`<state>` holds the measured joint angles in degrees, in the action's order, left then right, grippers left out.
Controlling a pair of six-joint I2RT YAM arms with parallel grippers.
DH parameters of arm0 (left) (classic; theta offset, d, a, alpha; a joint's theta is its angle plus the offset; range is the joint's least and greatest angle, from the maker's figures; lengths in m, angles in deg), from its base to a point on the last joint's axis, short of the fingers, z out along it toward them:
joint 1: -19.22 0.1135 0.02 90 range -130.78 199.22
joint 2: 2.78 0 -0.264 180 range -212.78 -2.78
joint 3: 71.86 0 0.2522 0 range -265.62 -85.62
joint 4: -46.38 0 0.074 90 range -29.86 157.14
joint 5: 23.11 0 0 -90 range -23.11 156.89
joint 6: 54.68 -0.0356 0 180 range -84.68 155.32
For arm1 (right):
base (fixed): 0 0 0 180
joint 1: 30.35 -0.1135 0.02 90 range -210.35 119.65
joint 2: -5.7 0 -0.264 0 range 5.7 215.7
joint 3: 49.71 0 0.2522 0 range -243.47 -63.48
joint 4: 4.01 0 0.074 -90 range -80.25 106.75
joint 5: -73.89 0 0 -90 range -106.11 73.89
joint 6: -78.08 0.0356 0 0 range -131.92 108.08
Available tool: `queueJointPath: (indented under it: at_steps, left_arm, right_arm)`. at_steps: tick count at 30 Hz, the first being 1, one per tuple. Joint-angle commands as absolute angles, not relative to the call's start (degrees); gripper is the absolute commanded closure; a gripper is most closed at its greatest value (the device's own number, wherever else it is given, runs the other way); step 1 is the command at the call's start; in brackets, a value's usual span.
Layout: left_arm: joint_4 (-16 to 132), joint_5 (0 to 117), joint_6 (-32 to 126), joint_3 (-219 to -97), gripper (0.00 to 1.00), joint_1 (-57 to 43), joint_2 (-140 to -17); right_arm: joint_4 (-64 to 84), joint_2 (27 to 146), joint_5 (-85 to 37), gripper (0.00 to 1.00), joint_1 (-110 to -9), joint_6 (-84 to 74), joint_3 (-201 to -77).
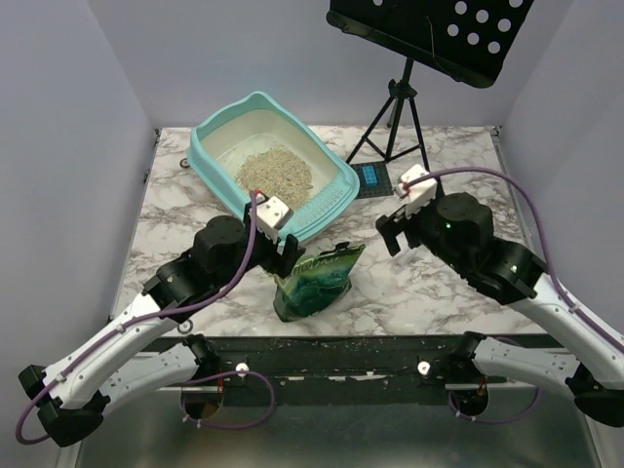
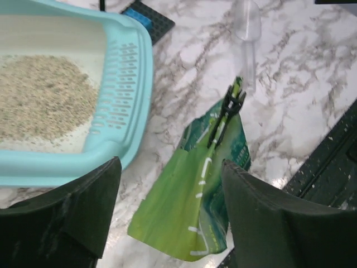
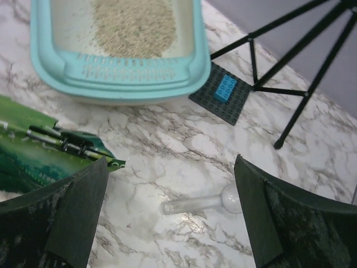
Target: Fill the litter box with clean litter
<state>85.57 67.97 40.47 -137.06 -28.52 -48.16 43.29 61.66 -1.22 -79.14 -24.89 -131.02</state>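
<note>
Large light-teal plastic litter box (image 1: 327, 200), upper centre, holds the grainy beige-grey clean litter (image 1: 275, 174) — long axis diagonal. Left gripper (image 1: 277, 252), jaws apart and empty, is nearer, just below its slotted edge; right gripper (image 1: 392, 230) likewise spread.

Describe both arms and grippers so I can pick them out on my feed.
Left arm and right arm match: white lower links, bulky black upper housings, a purple cable looping along each, a white block at the wrist. Left gripper and right gripper have broad matte-black fingers.

Smooth plastic litter box (image 2: 127, 84), grainy litter (image 2: 39, 97)
</note>
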Motion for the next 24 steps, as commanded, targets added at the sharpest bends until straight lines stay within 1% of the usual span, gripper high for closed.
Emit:
queueJointPath:
  at_steps: [1,4,5,8,12,20,24]
  left_arm:
    - [84.22,79.08,41.99,-141.69,0.14,-28.50,-50.50]
    - [82.30,84.28,42.70,-142.75,0.09,-28.41,-51.21]
    - [80.63,85.25,42.35,-142.49,0.01,-28.33,-51.03]
    - [78.07,89.11,41.56,-142.22,0.01,-28.33,-51.38]
    - [78.16,90.96,40.33,-143.45,0.01,-28.33,-53.57]
    - [76.05,91.41,38.83,-143.81,0.01,-28.33,-56.48]
    - [76.22,91.58,38.48,-144.51,0.01,-28.33,-57.53]
  right_arm:
    - [37.16,57.20,12.71,0.00,-79.48,-8.79,-130.87]
    - [40.51,57.20,14.91,0.00,-79.48,-2.71,-132.56]
    - [40.78,57.11,16.22,0.00,-79.48,-1.39,-132.38]
    - [41.66,56.76,18.69,0.00,-79.48,1.96,-131.42]
    - [40.52,55.71,15.70,0.00,-79.48,2.40,-129.49]
    - [37.54,55.27,20.35,0.00,-79.48,1.44,-126.67]
    - [36.82,55.27,20.19,0.00,-79.48,0.91,-126.40]
